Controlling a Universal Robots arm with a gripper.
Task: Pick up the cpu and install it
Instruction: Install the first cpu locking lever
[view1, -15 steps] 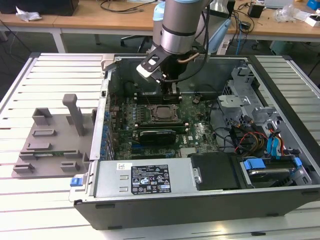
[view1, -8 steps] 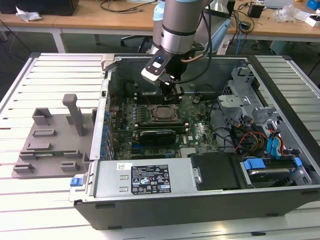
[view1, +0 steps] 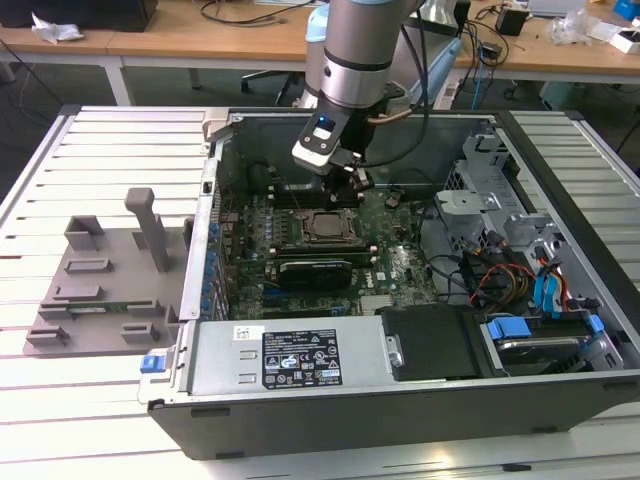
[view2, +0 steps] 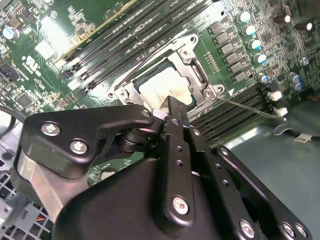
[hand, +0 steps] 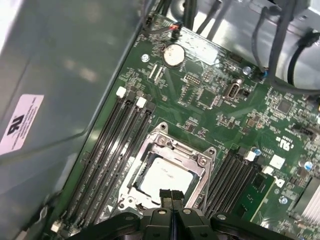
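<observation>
One small square cpu (hand: 165, 177) with a silver-grey metal top is seen lying flat in the single dark, metal-edged socket frame (hand: 161, 138), near the middle of the green motherboard (hand: 210, 117). Over one edge of the cpu, the two fingers of the one black gripper (hand: 171, 195) are pressed together, with nothing held.

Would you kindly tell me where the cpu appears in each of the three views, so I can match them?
Exterior view: the cpu lies mid-case, inside the socket frame.
Second wrist view: the cpu shows pale inside the frame.
First wrist view: the cpu sits inside the frame, between two banks of memory slots.
Shared landmark: the socket frame.
</observation>
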